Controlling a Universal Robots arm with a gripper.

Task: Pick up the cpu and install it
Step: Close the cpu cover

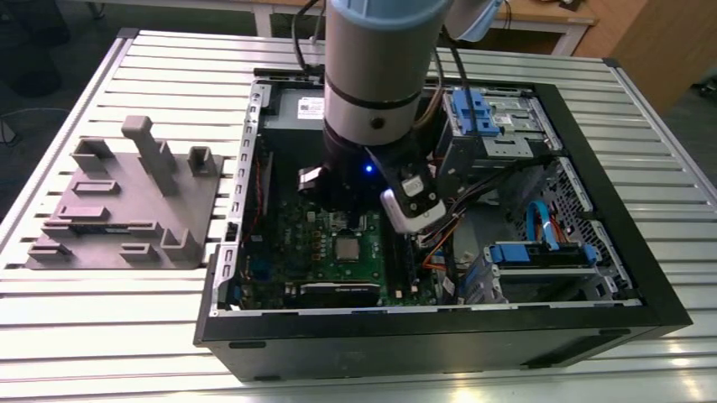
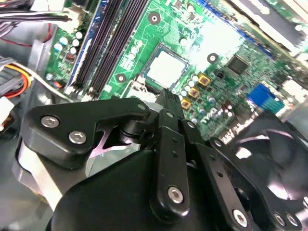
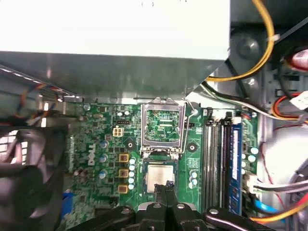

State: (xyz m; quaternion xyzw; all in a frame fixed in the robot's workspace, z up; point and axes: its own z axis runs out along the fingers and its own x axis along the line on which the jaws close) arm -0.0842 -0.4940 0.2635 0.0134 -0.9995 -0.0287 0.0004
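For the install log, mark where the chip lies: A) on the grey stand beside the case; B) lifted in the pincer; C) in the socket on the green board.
C: the chip lies flat in its socket on the green board, beside the open bracket.

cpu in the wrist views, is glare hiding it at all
In the second wrist view the cpu looks pale but distinct, glare bleaching the motherboard beside it; in the first wrist view the cpu is evenly lit, while the power supply box is blown white.
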